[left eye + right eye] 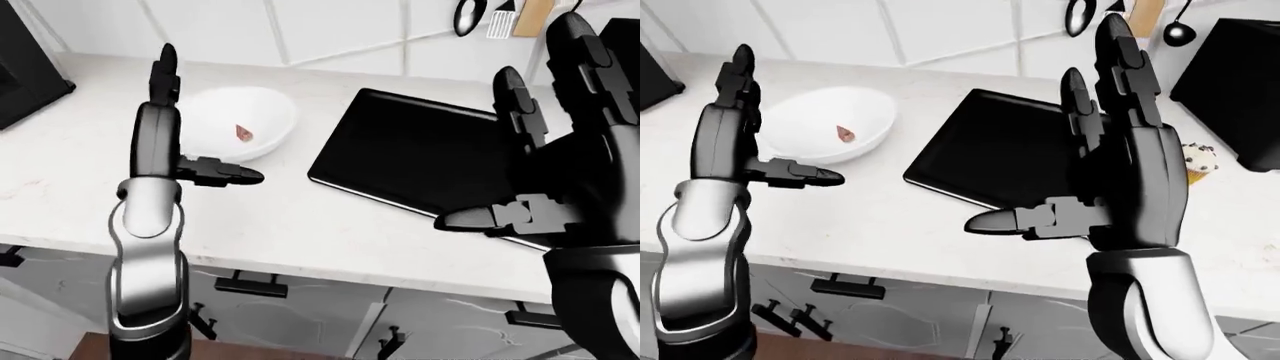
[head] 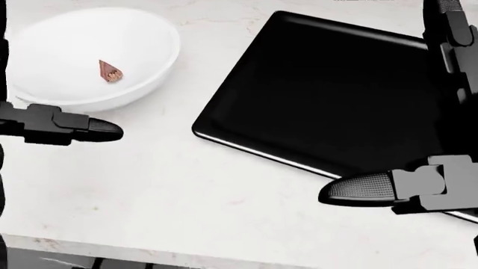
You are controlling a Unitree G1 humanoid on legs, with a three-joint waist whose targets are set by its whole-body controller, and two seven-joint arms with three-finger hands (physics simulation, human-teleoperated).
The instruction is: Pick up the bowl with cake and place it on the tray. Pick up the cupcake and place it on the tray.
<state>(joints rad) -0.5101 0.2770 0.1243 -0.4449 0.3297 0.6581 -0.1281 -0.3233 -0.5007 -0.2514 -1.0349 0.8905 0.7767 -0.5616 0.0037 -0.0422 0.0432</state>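
A white bowl [image 2: 93, 56] with a small brown piece of cake [image 2: 110, 71] stands on the white counter, left of a flat black tray [image 2: 329, 95]. A cupcake [image 1: 1198, 163] with white frosting stands on the counter right of the tray, partly hidden by my right hand. My left hand [image 1: 185, 120] is open, raised just left of the bowl, thumb pointing right below it. My right hand [image 1: 1080, 150] is open and empty, raised over the tray's right side.
Dark appliances stand at the far left [image 1: 25, 71] and at the far right [image 1: 1235, 82] of the counter. Utensils [image 1: 490, 19] hang on the tiled wall above the tray. Cabinet drawers with dark handles [image 1: 250, 285] lie below the counter edge.
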